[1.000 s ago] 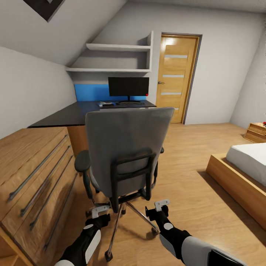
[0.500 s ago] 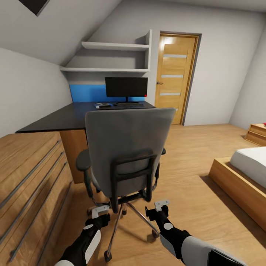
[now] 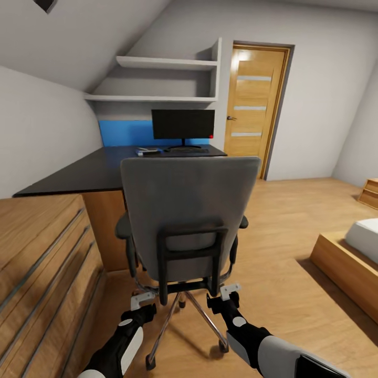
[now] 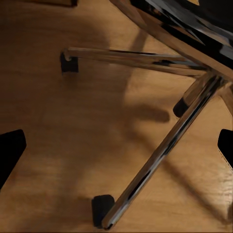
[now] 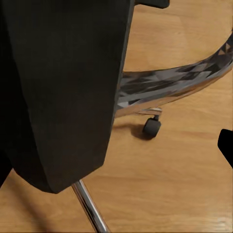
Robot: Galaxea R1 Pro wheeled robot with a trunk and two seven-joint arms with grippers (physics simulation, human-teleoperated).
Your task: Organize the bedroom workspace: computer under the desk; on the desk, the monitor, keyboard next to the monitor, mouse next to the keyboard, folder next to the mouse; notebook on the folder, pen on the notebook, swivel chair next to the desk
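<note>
Just ahead of both open, empty claws, left point(image 3: 143, 300) and right point(image 3: 230, 292), stands the grey padded swivel chair point(image 3: 186, 210); push evenly, squarely, toward the glossy black desk point(image 3: 94, 170).

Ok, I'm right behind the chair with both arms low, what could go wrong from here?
1. The swivel chair stands on casters; a push from either the left gripper or right gripper could roll or spin it off line rather than toward the desk.
2. The chair back hides the seat, so anything lying on it could slide off unseen.
3. Both grippers hang close to the chrome legs and could snag there.
</note>
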